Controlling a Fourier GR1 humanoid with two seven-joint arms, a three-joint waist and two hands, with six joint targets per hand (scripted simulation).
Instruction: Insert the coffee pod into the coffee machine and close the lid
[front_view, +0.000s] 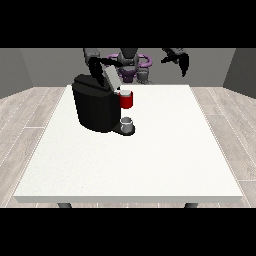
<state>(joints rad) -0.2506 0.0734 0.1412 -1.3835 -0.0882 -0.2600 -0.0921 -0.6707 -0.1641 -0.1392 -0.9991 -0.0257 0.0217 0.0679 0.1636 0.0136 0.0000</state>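
Note:
A black coffee machine (95, 107) stands on the left half of the white table (150, 160). Its grey lid (110, 77) is tilted up at the back. A red pod holder (126, 100) juts from the machine's front, with a small light pod (125, 93) in its top. Below it a grey cup (127, 124) sits on the machine's base. The hand at the view's left (96, 67) is at the raised lid, one finger hanging down to the left of it, the other pointing right above it. The hand at the view's right (179, 58) hovers high above the table's far edge, away from everything, fingers relaxed.
The robot's purple and grey torso (131, 65) is behind the table's far edge. Wooden floor surrounds the table. The table's right half and near side are bare white surface.

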